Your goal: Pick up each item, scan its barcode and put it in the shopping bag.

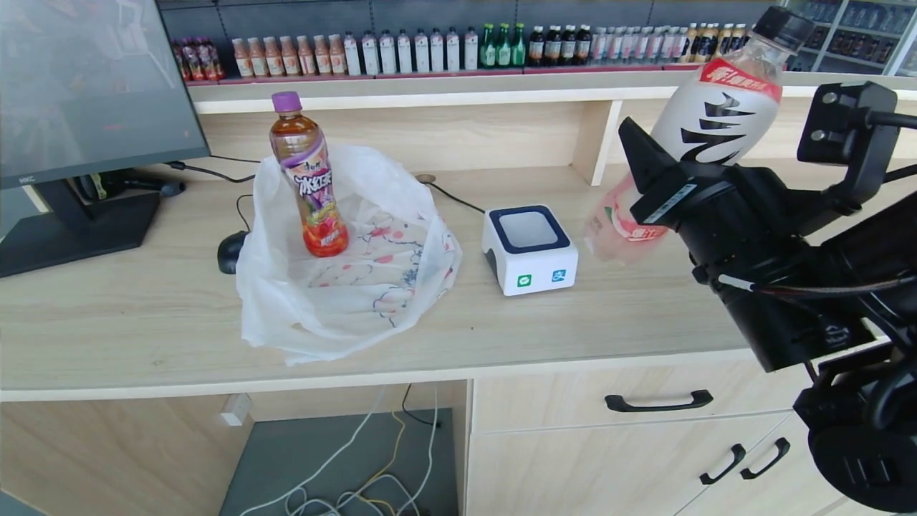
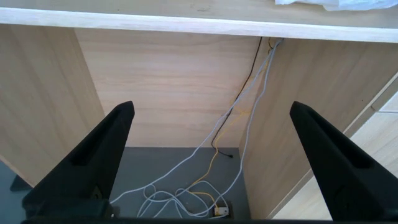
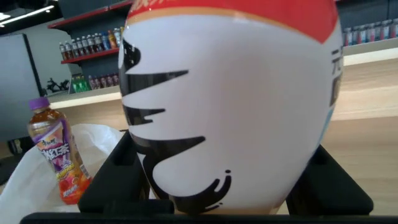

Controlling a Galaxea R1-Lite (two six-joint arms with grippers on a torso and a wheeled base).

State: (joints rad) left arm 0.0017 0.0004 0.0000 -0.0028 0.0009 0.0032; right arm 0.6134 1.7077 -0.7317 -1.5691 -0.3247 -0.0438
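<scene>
White bottle [image 1: 716, 107] pinched mid-body by right gripper [image 1: 663, 183], up off the counter [image 1: 143, 308]. Long axis tilted in head view: cap at 1 o'clock, base at 7. Scanner [image 1: 529, 247] at 9 o'clock from the base, near, window up. Shopping bag [image 1: 344, 287] further at 9 o'clock, tea bottle [image 1: 309, 179] standing in it. Left gripper [image 2: 211, 155] spread wide below the counter edge; right arm nearer.

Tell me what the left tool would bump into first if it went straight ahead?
Probably the wooden back panel under the counter. The left tool points into that nook; the dangling cables might touch first, but depth is unclear.
</scene>
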